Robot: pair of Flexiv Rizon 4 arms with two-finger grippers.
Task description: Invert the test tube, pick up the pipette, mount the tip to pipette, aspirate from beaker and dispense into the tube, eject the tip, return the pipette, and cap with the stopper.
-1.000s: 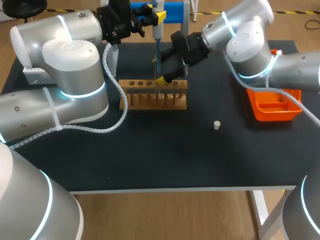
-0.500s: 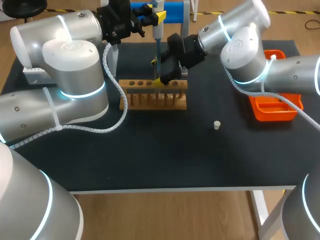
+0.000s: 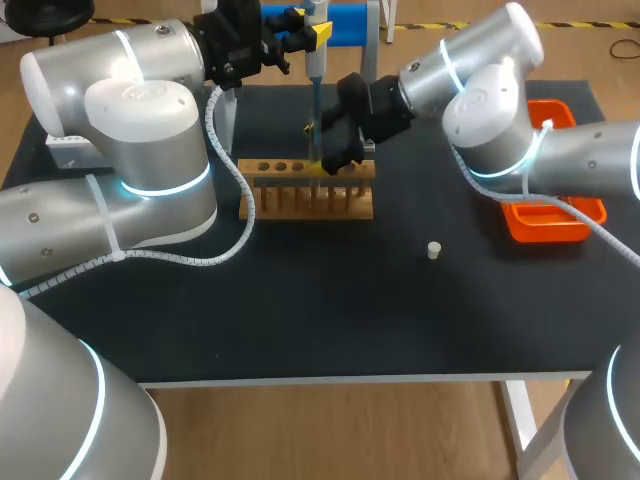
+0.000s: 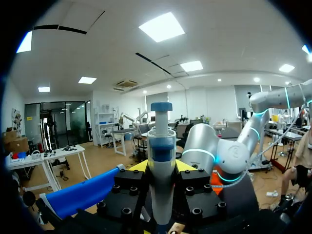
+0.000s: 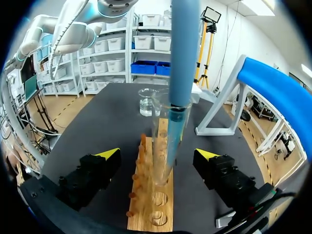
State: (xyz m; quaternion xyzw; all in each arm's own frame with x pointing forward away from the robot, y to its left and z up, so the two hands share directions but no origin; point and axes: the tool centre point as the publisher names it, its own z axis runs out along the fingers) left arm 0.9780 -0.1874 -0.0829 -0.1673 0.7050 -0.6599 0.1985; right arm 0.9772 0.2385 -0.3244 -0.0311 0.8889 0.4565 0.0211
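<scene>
My left gripper is shut on the blue-and-white pipette and holds it upright above the wooden rack. The pipette's blue shaft and its tip reach down into a clear test tube that stands in the rack. My right gripper is open, with one finger on each side of the tube and not touching it. A glass beaker stands beyond the rack. A small white stopper lies on the black table.
An orange tray sits at the table's right edge, partly under my right arm. The blue-and-white pipette stand is at the back, behind the rack. The rack has several free holes.
My right arm has shifted only slightly, with its open fingers still around the tube. The left arm and the pipette have stayed still.
</scene>
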